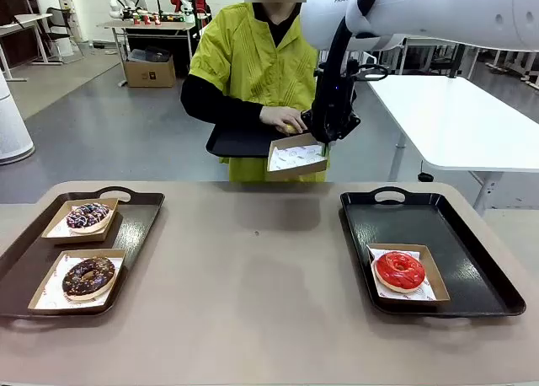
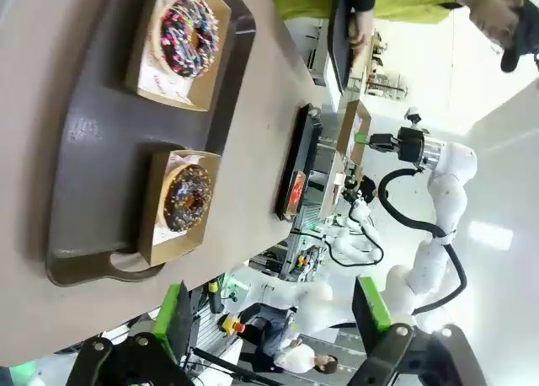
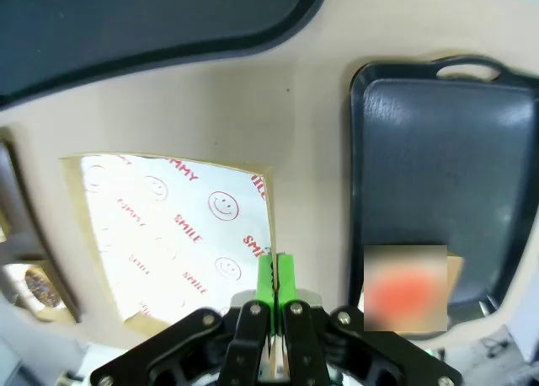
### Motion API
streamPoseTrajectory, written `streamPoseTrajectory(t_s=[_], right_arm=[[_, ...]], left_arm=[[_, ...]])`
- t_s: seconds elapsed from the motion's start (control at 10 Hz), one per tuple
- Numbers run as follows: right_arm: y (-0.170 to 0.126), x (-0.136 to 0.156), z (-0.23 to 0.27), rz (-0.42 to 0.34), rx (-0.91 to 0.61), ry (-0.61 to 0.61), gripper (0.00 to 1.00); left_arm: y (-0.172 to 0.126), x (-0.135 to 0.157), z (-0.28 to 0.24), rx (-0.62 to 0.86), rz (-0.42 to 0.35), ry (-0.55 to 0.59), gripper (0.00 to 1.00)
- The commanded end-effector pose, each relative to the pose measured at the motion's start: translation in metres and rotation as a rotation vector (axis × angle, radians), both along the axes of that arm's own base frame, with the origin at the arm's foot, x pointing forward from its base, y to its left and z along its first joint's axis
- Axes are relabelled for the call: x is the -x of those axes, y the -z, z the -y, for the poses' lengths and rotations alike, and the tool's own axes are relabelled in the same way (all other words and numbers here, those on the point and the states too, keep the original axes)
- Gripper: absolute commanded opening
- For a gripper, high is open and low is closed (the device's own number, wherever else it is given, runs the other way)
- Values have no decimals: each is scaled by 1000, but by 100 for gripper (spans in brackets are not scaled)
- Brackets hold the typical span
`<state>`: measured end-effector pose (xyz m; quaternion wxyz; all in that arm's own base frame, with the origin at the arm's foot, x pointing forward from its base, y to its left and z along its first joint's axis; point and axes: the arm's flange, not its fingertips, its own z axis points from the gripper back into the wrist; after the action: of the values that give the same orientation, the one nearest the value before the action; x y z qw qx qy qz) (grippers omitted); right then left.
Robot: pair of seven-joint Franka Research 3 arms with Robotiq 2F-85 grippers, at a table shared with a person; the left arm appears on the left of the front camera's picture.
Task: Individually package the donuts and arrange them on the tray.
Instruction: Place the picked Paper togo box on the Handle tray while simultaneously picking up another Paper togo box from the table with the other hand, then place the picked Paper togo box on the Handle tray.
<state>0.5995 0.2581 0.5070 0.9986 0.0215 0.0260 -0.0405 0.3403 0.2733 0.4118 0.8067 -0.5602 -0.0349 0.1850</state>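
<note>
Beyond the beige worktop [image 1: 253, 276] you look across a grey-floored room at a person in a yellow-green top, who holds a dark tray [image 1: 240, 142] at mid-frame. On the worktop, at the lower left of the front view, a black tray [image 1: 139, 222] carries two boxed donuts lying flat, holes facing up: the sprinkled donut [image 1: 88, 216] behind, the chocolate donut [image 1: 88, 276] in front. At the lower right a second black tray [image 1: 472, 268] holds the red donut [image 1: 399, 270] in its box, also flat. Your right arm comes down from the upper right, its right hand [image 1: 324, 146] pointing downward and pinched shut on the rim of an open cardboard box [image 1: 296, 158], held above the far edge of the worktop and tilted toward you. The person's hand [image 1: 282, 118] rests just beside it, with something yellow at the fingers that you cannot make out. In the right wrist view the box's paper liner [image 3: 168, 234] shows red smiley faces and the word "SMILE". In the left wrist view the left hand [image 2: 274, 323] has its green pads spread apart, holding nothing.
</note>
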Motion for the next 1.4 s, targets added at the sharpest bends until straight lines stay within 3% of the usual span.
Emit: streamPoseTrajectory(t_s=[0.0, 0.1, 0.2, 1.3], right_arm=[[2, -17, -6, -17, 41, 29, 0], [5, -22, -5, -26, 47, 33, 0], [1, -5, 0, -10, 3, 2, 0], [1, -5, 0, -10, 3, 2, 0]], left_arm=[[-3, -6, -15, -3, 9, -54, 100], [0, 0, 0, 0, 0, 0, 100], [0, 0, 0, 0, 0, 0, 100], [0, 0, 0, 0, 0, 0, 100]])
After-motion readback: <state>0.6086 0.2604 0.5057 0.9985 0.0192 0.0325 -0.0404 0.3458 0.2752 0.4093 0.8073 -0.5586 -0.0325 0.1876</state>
